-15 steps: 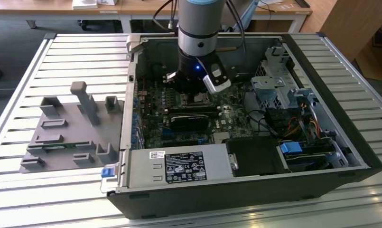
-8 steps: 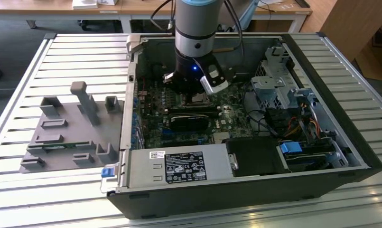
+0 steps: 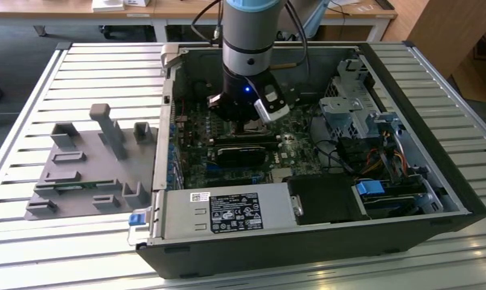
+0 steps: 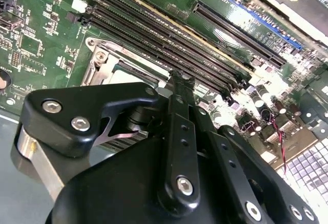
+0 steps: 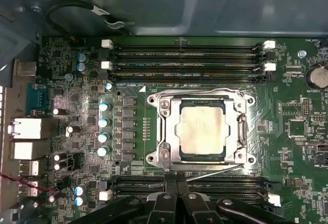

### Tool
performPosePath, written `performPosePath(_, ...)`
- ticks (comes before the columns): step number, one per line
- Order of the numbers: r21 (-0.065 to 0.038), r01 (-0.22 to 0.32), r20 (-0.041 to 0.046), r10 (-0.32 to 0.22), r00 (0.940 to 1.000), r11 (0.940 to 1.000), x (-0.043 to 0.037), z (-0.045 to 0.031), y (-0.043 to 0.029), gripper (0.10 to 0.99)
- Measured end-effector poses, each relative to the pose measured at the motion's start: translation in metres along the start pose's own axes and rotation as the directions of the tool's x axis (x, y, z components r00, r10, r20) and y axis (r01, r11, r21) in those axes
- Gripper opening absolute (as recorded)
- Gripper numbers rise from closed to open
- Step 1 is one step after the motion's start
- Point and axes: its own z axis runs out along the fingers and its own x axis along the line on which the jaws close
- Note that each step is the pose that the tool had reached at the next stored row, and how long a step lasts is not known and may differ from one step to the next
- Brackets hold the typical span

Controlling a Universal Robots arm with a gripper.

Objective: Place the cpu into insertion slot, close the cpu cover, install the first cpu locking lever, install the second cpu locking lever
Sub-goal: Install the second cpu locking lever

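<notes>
In the first wrist view the cpu (image 5: 201, 129) lies flat in the insertion slot (image 5: 154, 158), its dull silver top showing through the window of the cpu cover (image 5: 168, 131), which rests down around it. One wire locking lever (image 5: 205, 91) runs along the socket side nearest the upper memory slots. The other lever (image 5: 215, 171) slants along the opposite side, its free end right by my gripper (image 5: 178, 185), whose black fingers stand together, shut. The second wrist view has a fingertip (image 4: 177, 83) just over the socket frame (image 4: 110, 55). In the exterior view my gripper (image 3: 247, 125) hangs low inside the computer case.
Long memory slots (image 5: 184, 60) flank the socket on two sides. Capacitors (image 5: 103, 121) stand beside it. The open case (image 3: 448, 175) holds a black card (image 3: 238, 154), drive cages (image 3: 348, 109) and a power supply (image 3: 226, 214). A grey fixture (image 3: 81, 175) lies on the slatted table.
</notes>
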Motion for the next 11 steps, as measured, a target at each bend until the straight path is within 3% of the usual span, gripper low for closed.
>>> performPosePath(3,-0.006,0.0,0.0,0.0,1.0,1.0,0.0005,0.0025,-0.0003,0.106)
performPosePath(7,-0.041,0.0,-0.0005,0.0,1.0,0.9992,0.001,0.0027,-0.0027,0.106)
performPosePath(11,-0.06,0.001,-0.0007,-0.001,1.0,0.9982,0.0017,0.0024,-0.0072,0.106)
